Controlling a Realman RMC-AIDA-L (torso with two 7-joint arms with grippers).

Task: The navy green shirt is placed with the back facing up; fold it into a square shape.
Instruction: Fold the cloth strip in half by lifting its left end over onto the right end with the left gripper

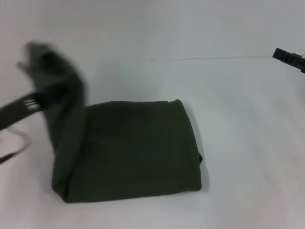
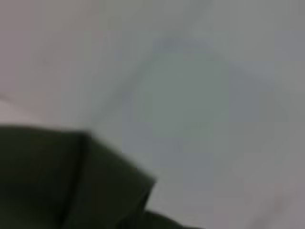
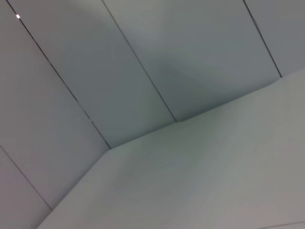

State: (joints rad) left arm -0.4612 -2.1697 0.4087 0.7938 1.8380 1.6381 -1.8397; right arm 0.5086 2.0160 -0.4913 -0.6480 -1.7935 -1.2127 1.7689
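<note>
Head view: left hand [image 1: 35, 71] blurred, clamped on raised navy green shirt [image 1: 136, 150] edge; right hand [image 1: 288, 58] cropped, grip unclear.

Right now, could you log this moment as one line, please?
left pincer: lifting shirt's left edge | navy green shirt: partly folded on table | right pincer: parked far right

**A:** ok quick headcount, what's actually out there?

**B:** one shirt, the navy green shirt [image 1: 138, 150], sitting around 6 o'clock on the one white table [image 1: 248, 143]. that's it for stuff.

**A:** and the robot bits?

**B:** two grippers. left gripper [image 1: 28, 102] over at 9 o'clock with one raised flap of the shirt on it, right gripper [image 1: 288, 58] way out at 2 o'clock. so 1 shirt, 1 table, 2 grippers.
</note>
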